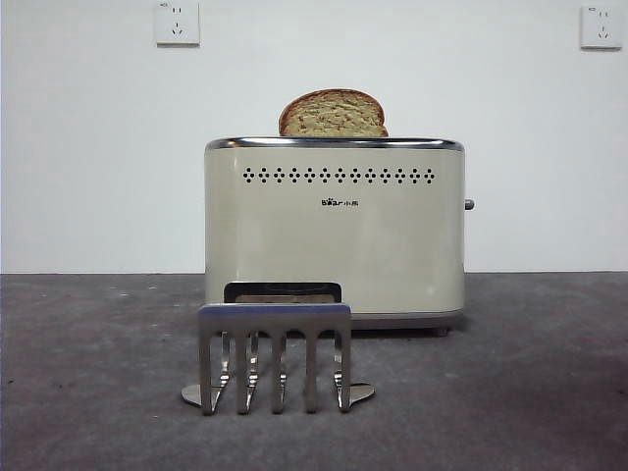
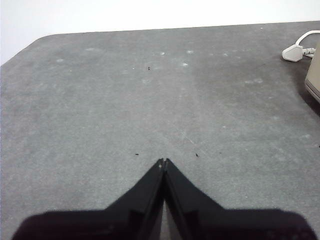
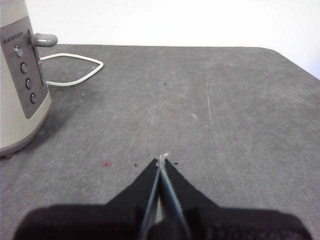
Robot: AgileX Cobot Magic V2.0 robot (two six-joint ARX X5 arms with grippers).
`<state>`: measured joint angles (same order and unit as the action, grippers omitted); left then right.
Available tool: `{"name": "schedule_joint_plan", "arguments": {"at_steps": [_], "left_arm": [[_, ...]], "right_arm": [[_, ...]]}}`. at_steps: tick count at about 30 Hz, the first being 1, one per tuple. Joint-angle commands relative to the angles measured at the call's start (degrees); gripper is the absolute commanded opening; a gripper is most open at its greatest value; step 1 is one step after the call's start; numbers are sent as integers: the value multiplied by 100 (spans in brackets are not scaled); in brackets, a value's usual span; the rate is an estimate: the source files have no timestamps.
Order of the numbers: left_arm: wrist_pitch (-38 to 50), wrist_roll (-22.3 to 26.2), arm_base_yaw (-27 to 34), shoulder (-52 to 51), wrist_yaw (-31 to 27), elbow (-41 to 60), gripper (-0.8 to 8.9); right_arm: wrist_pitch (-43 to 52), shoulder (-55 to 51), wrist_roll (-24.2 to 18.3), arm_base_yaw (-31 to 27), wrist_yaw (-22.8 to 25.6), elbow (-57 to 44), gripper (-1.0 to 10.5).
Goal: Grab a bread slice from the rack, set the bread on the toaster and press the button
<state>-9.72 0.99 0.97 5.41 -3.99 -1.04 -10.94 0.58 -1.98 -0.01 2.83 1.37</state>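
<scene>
Bread (image 1: 332, 115) stands in the toaster (image 1: 334, 235), behind the rack (image 1: 275, 358).
Left gripper (image 2: 163, 161) and right gripper (image 3: 162, 160) hover low over the table (image 1: 530, 392), jaws pressed together.

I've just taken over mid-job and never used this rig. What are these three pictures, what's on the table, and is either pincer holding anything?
It is a robot with two arms at a table, each ending in a pincer of two black jaws. The front view looks level across the grey table: a silver rack stands empty in front of a cream toaster, and a slice of bread sticks up from the toaster's top. The small grey button juts from its narrow side.

The other two pictures come from cameras on the wrists. The left pincer is shut and holds nothing, over bare table beside the toaster. The right pincer is also shut and empty, near the toaster's control side, where the button shows.
</scene>
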Motion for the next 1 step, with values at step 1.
{"name": "schedule_joint_plan", "arguments": {"at_steps": [1], "left_arm": [[52,13,13,0,-7,61,-4]], "right_arm": [[-7,-9,-22,0,20,-35,1]]}}
